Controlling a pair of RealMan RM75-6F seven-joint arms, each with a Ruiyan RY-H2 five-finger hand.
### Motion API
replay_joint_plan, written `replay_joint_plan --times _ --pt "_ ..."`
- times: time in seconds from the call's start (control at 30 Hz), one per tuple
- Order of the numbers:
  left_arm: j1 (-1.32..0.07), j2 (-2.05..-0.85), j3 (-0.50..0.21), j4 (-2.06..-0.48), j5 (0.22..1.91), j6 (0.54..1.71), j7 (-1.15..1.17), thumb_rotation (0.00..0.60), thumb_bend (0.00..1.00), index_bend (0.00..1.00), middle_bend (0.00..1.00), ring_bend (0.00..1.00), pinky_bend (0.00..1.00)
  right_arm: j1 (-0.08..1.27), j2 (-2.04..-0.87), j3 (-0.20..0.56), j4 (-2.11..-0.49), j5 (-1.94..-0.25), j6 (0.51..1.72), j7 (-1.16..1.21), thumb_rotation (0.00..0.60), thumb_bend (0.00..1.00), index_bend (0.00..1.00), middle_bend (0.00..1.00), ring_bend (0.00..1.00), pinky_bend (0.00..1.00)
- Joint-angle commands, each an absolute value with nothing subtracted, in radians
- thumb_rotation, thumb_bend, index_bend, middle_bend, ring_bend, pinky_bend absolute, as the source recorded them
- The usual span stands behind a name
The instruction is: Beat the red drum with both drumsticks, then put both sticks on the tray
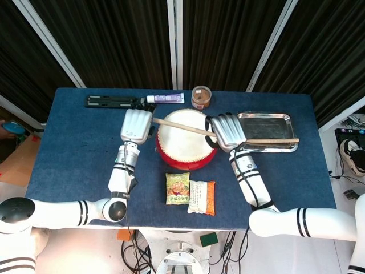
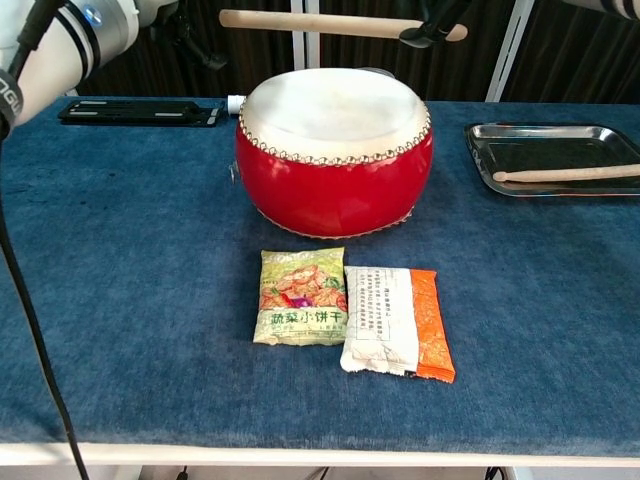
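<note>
Holding drumstick [image 1: 181, 127] over red drum [image 1: 186, 139]: right hand [image 1: 228, 131]; left hand [image 1: 136, 125] released.

drumstick [image 2: 330, 22] level above red drum [image 2: 334, 150]; second stick [image 2: 565, 174] on tray [image 2: 490, 160]

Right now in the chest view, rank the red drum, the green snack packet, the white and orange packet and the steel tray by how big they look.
1. red drum, clearly largest.
2. steel tray, cut off at the right edge, so its full size is uncertain.
3. white and orange packet and green snack packet: near alike, the white and orange one slightly bigger. Both lie closest to the camera.
</note>
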State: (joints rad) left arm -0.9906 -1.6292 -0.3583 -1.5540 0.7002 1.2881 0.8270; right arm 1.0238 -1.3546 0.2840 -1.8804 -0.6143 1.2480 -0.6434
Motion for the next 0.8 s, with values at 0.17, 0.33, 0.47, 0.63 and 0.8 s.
replay_joint_plan --times 0.17,0.33,0.47,0.63,0.8 --pt "-0.958 -1.584 -0.367 -1.544 0.682 1.289 0.802 0.6 0.31 0.22 0.28 0.32 0.58 0.944 -1.274 0.234 -1.912 -0.699 1.251 -0.597 0.6 0.74 0.86 0.67 0.49 0.44" --pt "-0.923 -1.555 -0.364 -1.538 0.679 1.286 0.759 0.6 0.31 0.21 0.28 0.32 0.58 0.87 -1.201 0.199 -1.933 -0.765 1.269 -0.552 0.6 0.74 0.86 0.67 0.49 0.44" --pt "-0.89 -1.533 -0.357 -1.539 0.701 1.292 0.708 0.6 0.31 0.2 0.27 0.31 0.58 0.805 -1.14 0.173 -1.93 -0.815 1.288 -0.508 0.6 0.75 0.87 0.67 0.49 0.44" --pt "-0.846 -1.51 -0.351 -1.543 0.731 1.299 0.636 0.6 0.31 0.2 0.27 0.31 0.58 0.727 -1.071 0.166 -1.887 -0.865 1.322 -0.44 0.6 0.76 0.87 0.67 0.49 0.44" --pt "-0.811 -1.495 -0.34 -1.546 0.765 1.301 0.578 0.6 0.31 0.2 0.27 0.3 0.58 0.675 -1.03 0.147 -1.837 -0.89 1.344 -0.458 0.6 0.76 0.88 0.68 0.49 0.43"
